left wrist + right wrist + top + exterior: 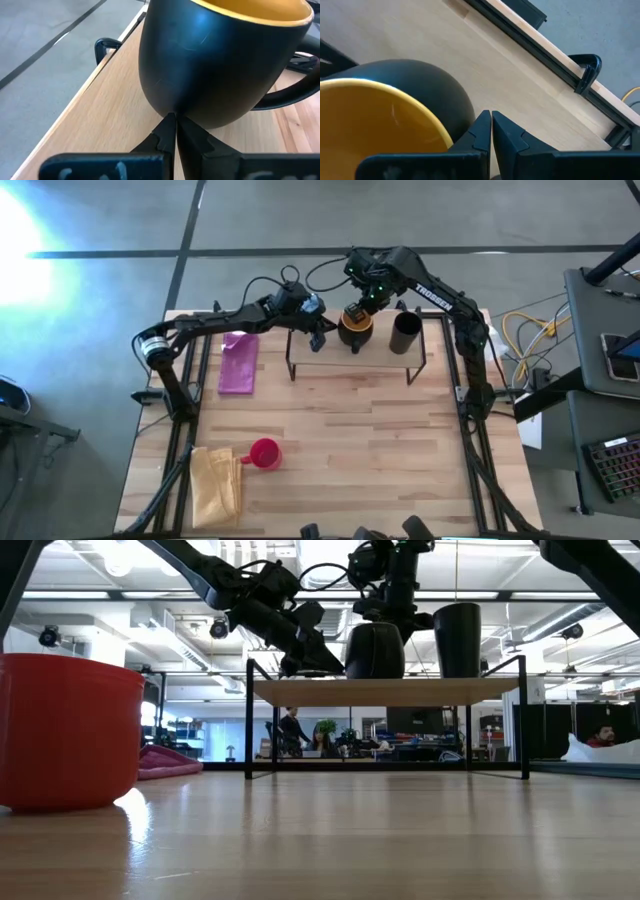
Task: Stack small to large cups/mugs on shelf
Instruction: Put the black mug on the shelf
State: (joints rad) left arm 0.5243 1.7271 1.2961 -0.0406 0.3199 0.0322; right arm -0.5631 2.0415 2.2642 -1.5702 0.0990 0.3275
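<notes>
Closest to the low camera stood the red mug [66, 730], on the near left part of the counter [380, 450], well apart from everything on the shelf. From above, this red mug [264, 453] sat just beside a yellow cloth [216, 485], its handle turned toward the cloth. A pink cloth [239, 363] lay farther back on the left side of the counter.

At the back of the counter stood the shelf [340, 364], a light board on thin black legs. On it sat the dark mug [355, 326] with its yellow-orange inside, and the tall black cup [405, 333] stood upright to its right, the two near each other but not touching.

Both arms reached to the dark mug. The left claw [321, 327] was low at the mug's left side; in its wrist view the left claw [175, 122] was clenched, fingertips pressed together right against the mug's lower wall, gripping nothing. The right claw [366, 302] hung over the mug from behind; its wrist view showed the right claw [491, 121] likewise clenched and empty, tips just beside the mug's rounded outer wall.
</notes>
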